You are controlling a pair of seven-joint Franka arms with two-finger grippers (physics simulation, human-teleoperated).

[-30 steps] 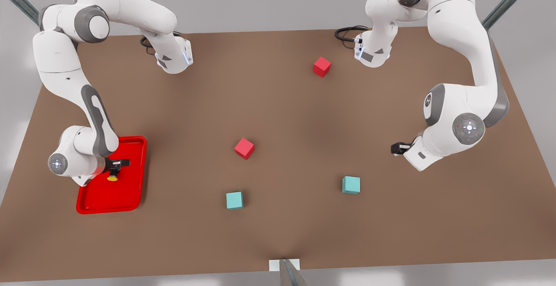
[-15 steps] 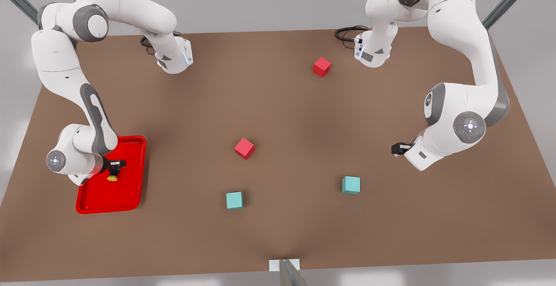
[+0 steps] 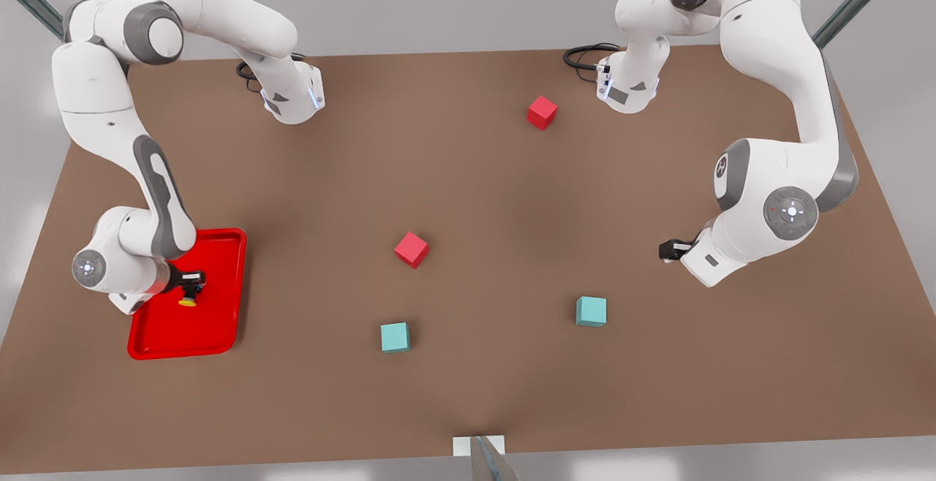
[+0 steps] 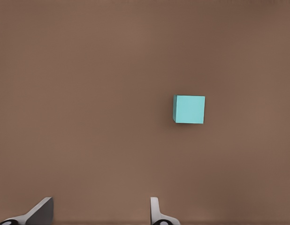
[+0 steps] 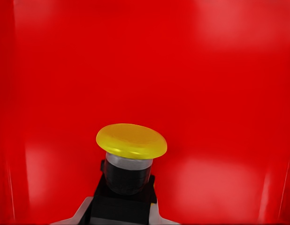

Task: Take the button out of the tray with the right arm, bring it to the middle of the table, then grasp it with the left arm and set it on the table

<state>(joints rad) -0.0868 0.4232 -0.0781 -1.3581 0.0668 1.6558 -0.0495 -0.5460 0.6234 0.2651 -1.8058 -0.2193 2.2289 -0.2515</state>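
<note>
The button (image 5: 131,140), with its yellow cap and dark grey body, stands inside the red tray (image 5: 220,93). My right gripper (image 5: 120,213) is shut on the button's body, one finger pressed to each side. On the front view's left, this right gripper (image 3: 191,280) points down into the tray (image 3: 216,320) with the button (image 3: 187,300) under it. On the front view's right, the left gripper (image 3: 669,249) waits above the brown table (image 3: 497,188). The left gripper (image 4: 100,213) is open with nothing between its fingers.
Two red cubes (image 3: 412,248) (image 3: 542,112) and two teal cubes (image 3: 395,337) (image 3: 591,311) lie scattered on the table. One teal cube (image 4: 189,109) lies below the left gripper. Both arm bases (image 3: 292,97) (image 3: 627,90) stand at the far edge.
The right arm has shifted slightly toward the front view's left over the tray, with the button staying at its fingers. The left arm has barely moved.
</note>
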